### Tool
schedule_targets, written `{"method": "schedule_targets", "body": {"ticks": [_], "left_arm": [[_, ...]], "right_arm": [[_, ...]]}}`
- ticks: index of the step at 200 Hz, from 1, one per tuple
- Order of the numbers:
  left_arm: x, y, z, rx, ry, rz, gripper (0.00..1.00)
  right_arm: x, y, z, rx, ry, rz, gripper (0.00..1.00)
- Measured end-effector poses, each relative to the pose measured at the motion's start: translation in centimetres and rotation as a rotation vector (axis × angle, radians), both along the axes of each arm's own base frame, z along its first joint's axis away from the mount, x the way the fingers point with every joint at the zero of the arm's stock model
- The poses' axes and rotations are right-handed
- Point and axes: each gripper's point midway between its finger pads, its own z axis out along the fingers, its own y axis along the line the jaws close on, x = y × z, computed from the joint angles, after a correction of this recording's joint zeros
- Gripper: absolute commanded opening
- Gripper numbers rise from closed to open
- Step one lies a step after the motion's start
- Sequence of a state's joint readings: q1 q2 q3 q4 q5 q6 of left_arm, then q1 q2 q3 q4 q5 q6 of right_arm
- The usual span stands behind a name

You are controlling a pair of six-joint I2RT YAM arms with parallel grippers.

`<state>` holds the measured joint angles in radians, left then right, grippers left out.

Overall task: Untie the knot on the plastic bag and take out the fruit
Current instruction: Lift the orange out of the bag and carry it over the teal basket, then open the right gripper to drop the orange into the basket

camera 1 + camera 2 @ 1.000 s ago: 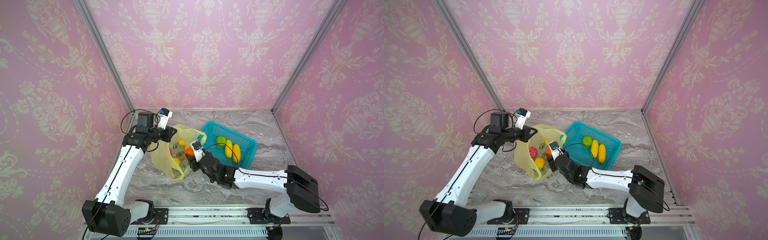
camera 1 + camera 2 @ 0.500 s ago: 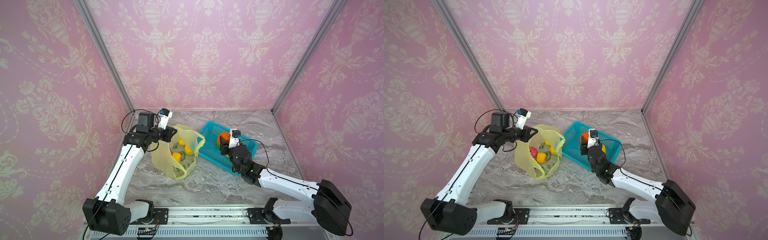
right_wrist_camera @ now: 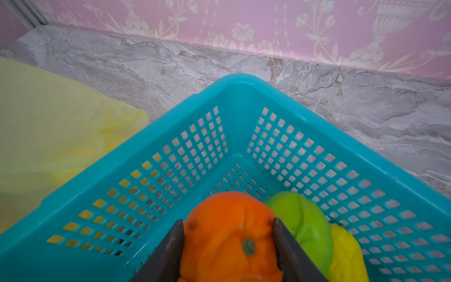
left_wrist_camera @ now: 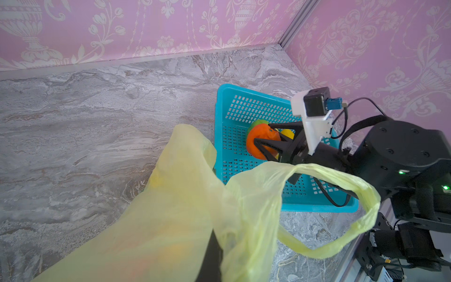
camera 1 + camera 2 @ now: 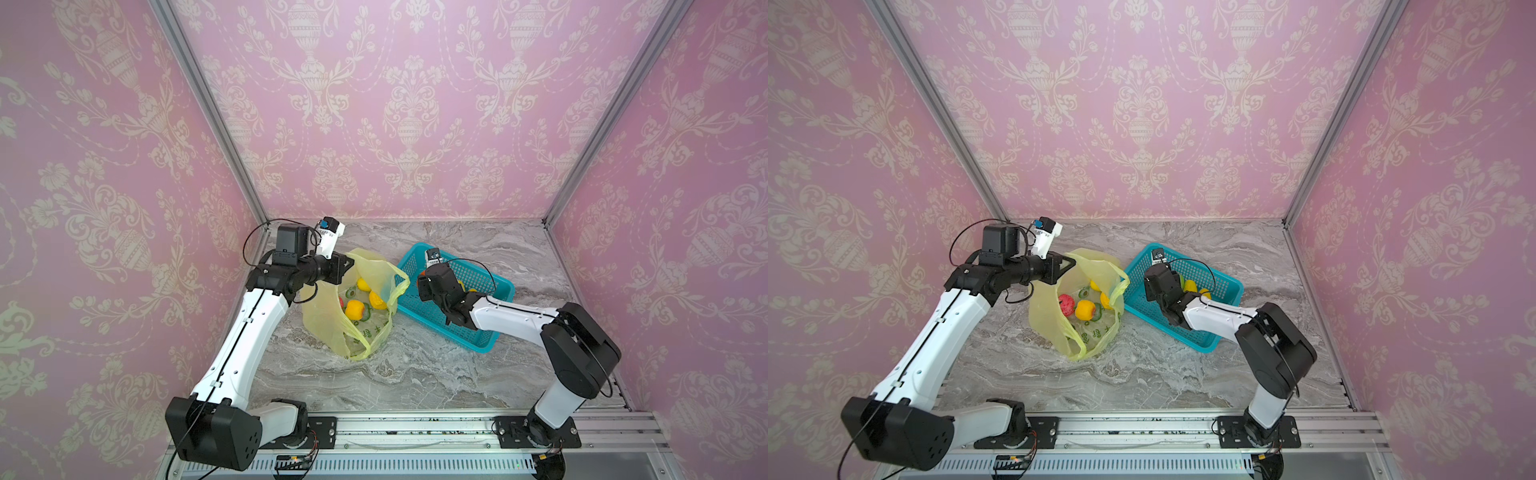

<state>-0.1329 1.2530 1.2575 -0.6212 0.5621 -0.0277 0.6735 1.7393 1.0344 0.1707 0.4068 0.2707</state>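
Grey marble tabletop (image 5: 415,374) fills the lower half of both top views. Thin translucent yellow-green plastic bag (image 5: 328,328) stands centre-left with its mouth gaping. Turquoise perforated plastic basket (image 5: 424,322) is just right of it; touching or not, cannot tell.

At the bag's upper rim, left gripper (image 5: 348,264) has its jaws pressed together on the film and holds that edge up. The left wrist view shows only a dark finger sliver behind the film. It adds one loop handle (image 4: 361,202) hanging free as an open ring, right half of frame, a detail too small in the top views.

Bottom centre of the right wrist view: right gripper (image 3: 227,221), jaws half spread, clamped either side of a round orange fruit (image 3: 227,244). This fruit lies within the basket outline, near a corner; contact with the basket floor is unclear. In the top views the wrist body hides this grip.

Also in the basket: green fruit (image 3: 302,219) against the orange one, yellow mango (image 3: 346,254) beyond it.

Inside the bag, a top view shows pink-red ball (image 5: 1065,304), peach (image 5: 1084,309) and yellow pieces (image 5: 1105,298).
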Motion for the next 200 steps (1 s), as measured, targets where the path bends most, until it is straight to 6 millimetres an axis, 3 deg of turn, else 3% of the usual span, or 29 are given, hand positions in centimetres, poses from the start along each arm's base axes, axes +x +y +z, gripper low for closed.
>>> {"method": "schedule_targets", "body": {"ticks": [53, 91, 119, 157, 200], "left_arm": [[0.0, 0.0, 0.0, 0.0, 0.0, 0.0, 0.0], [0.0, 0.0, 0.0, 0.0, 0.0, 0.0, 0.0], [0.0, 0.0, 0.0, 0.0, 0.0, 0.0, 0.0], [0.0, 0.0, 0.0, 0.0, 0.0, 0.0, 0.0], [0.0, 0.0, 0.0, 0.0, 0.0, 0.0, 0.0]], "right_arm": [[1.4, 1.7, -2.9, -0.055, 0.129, 0.032, 0.34], [1.6, 1.7, -4.1, -0.07, 0.182, 0.029, 0.66], [1.3, 1.6, -4.2, -0.068, 0.187, 0.031, 0.79], [-0.9, 0.0, -2.7, -0.034, 0.149, 0.042, 0.84], [-3.9, -1.3, 2.3, 0.105, -0.014, 0.093, 0.75]]}}
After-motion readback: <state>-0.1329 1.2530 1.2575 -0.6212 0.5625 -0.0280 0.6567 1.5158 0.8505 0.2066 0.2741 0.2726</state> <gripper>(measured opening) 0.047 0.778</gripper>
